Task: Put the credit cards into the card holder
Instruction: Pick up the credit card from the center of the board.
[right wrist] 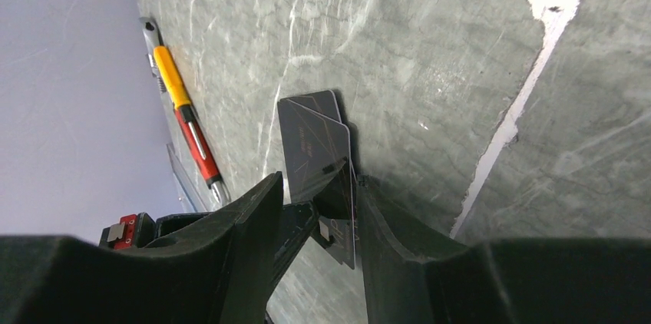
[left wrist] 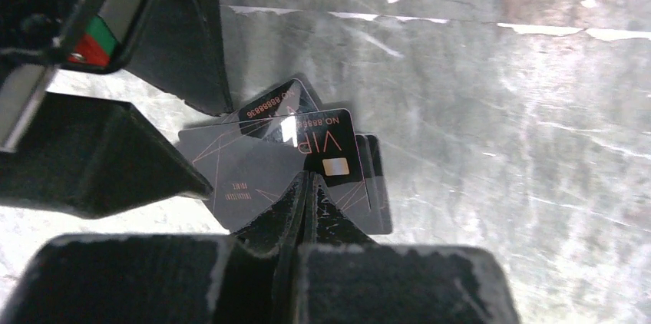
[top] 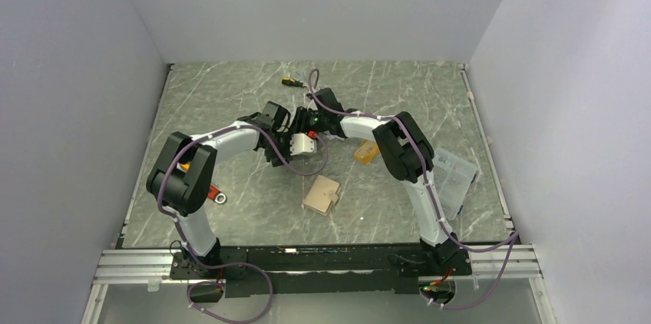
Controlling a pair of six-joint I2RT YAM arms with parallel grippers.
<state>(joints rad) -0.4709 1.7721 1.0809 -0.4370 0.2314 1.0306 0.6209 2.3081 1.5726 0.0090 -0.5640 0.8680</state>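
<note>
Dark credit cards (left wrist: pixel 307 147), fanned out, lay under the tips of the fully closed left claw (left wrist: pixel 307 186) on the tabletop (top: pixel 399 94), on the far side of the tan wallet (top: pixel 322 195). The right claw (right wrist: pixel 318 193) was set half open astride them.

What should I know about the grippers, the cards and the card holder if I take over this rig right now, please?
Left gripper: shut and empty, tips on top of a fan of dark cards, towards the back of the table.
Right gripper: jaws apart on either side of the same cards; I cannot tell if they press on the edges.
Orange card: flat on the table beside the right arm.
Card holder: on the table nearer the bases, apparently closed, in neither gripper.
Done: no card visibly in the holder.
Left: open the holder and insert every card.
</note>
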